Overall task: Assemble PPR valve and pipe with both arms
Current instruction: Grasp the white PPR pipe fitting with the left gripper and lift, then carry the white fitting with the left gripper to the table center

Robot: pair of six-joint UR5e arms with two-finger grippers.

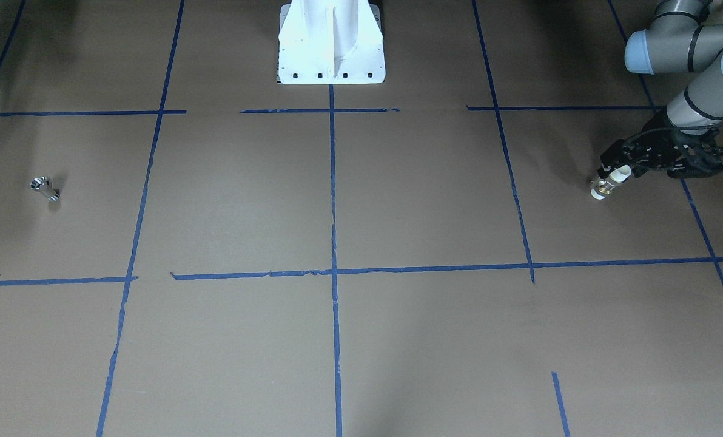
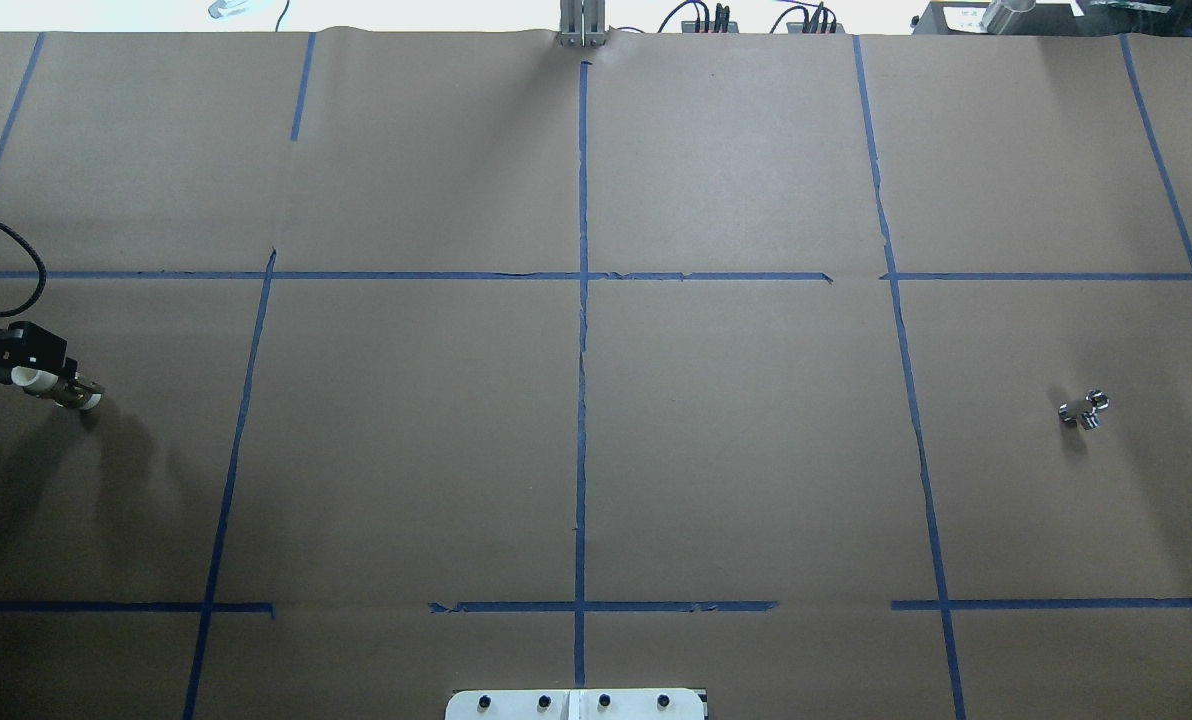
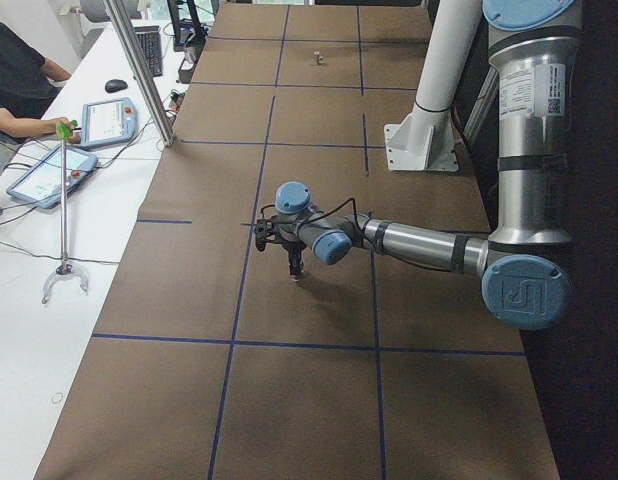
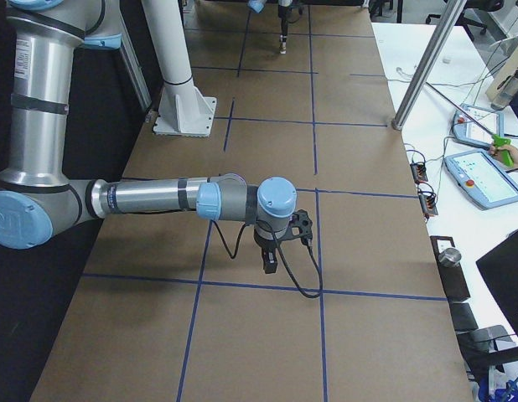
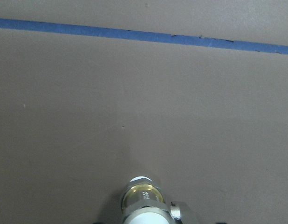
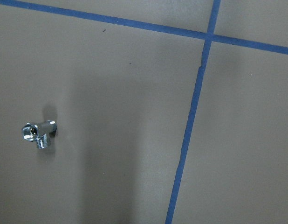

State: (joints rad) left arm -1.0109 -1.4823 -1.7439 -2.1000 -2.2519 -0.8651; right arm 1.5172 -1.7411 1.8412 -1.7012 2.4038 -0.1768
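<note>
No legible words, numbers or brand names in any view.
- White rectangular sticker point(image 3: 529, 92) on upright tube of grey jointed left arm point(image 3: 419, 243): fine print and square code patch, too small to read.
- Light-blue round joint cap point(image 3: 526, 292), same arm: embossed logo mark, letters unclear.
- Light-blue round cap point(image 4: 12, 219) on grey jointed right arm point(image 4: 150, 198): faint mark, unreadable.
- Grey handheld tablet screen point(image 4: 485, 180): content blurred.
</note>
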